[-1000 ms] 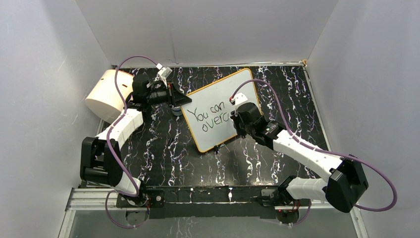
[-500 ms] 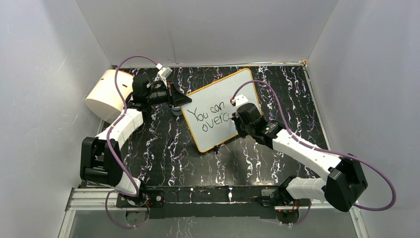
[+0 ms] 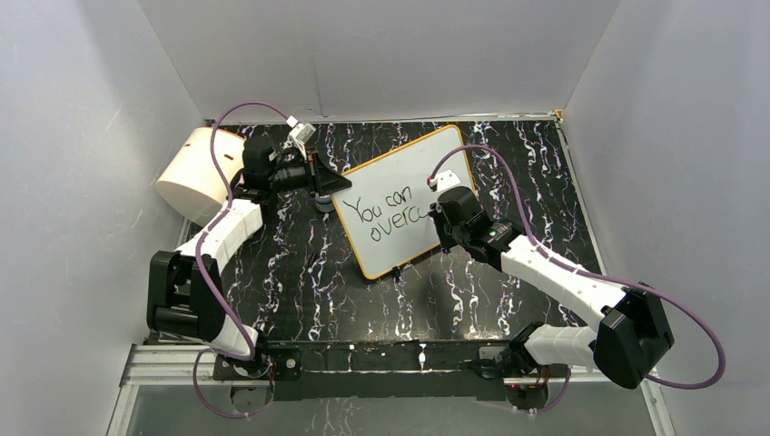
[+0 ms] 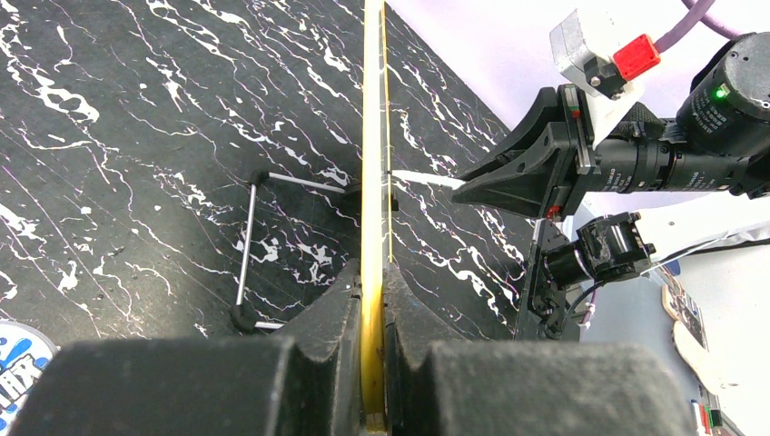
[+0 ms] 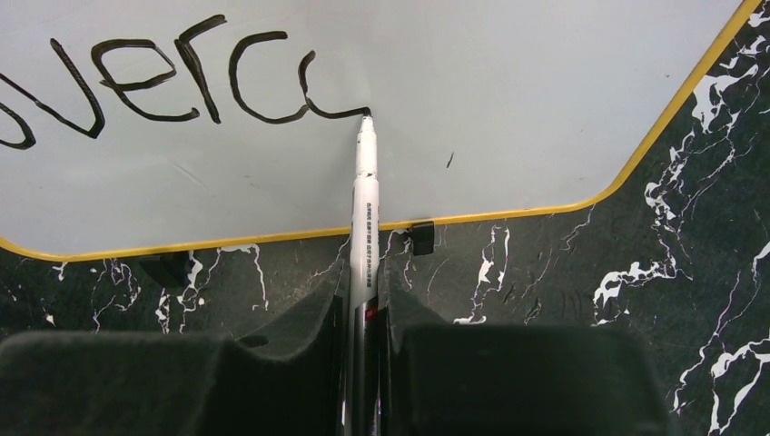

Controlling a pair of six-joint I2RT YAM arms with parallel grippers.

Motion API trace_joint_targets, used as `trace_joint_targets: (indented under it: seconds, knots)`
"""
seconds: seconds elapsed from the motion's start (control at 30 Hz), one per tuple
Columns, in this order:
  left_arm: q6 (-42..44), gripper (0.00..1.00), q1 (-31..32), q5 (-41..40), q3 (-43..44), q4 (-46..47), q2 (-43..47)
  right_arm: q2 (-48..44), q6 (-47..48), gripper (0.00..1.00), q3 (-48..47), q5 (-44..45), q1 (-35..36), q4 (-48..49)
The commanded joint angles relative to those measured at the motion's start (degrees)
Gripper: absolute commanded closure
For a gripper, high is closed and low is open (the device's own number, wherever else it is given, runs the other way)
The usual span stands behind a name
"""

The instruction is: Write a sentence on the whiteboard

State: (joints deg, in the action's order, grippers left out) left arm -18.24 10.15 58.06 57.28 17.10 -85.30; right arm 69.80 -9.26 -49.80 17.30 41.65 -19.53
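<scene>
The sentence (image 5: 172,77), in thin black strokes, reads "You can" above "overc" and a partly drawn letter. It is written on the whiteboard (image 3: 413,163), which stands propped on the black marbled desk (image 3: 518,173), directly ahead of the right end effector (image 5: 363,313). That end effector pinches a white marker (image 5: 364,227); its tip, out past the fingertips, touches the board at the end of the last stroke. The left end effector (image 4: 372,300) is pressed together on the board's yellow rim. A cream cylinder (image 3: 195,173) lies behind it.

Glossy smooth whiteboard (image 3: 409,173) w/ plastic rim, matt marble-look tabletop (image 3: 300,272), smooth plastic marker (image 5: 363,245).
</scene>
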Motion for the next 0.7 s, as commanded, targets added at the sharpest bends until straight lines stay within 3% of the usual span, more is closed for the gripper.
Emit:
trace_joint_targets:
  seconds: [0.0, 0.67]
  knots:
    - [2.8, 1.00, 2.0, 1.8, -1.3, -7.1, -1.5, -0.2, -0.2, 1.00, -1.4, 2.0, -0.8, 5.0]
    - [2.8, 1.00, 2.0, 1.7, -1.1, -7.1, -1.6, -0.4, 1.6, 1.00, -3.8, 2.3, -0.8, 8.2]
